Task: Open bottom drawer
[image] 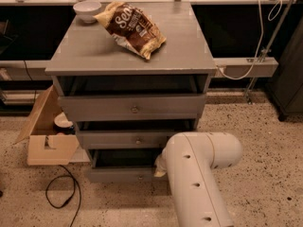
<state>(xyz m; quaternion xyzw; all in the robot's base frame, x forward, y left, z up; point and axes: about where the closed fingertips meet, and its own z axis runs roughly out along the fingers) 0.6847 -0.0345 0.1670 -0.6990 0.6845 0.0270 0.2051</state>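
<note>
The bottom drawer (118, 174) is the lowest and narrowest grey front of the three-drawer cabinet. It stands pulled out a little, with a dark gap above its front. Its small knob (139, 176) sits near the centre. My white arm (199, 174) reaches in from the lower right. My gripper (159, 167) is at the right end of the bottom drawer front, mostly hidden behind the arm. The mid-sized drawer (135, 139) and the tallest top drawer (132, 109) sit above it.
A chip bag (132, 28) and a white bowl (87, 9) lie on the cabinet top (180, 51). An open cardboard box (47, 136) stands on the floor to the left, with a black cable (64, 193) in front. A white cord (246, 65) hangs at the right.
</note>
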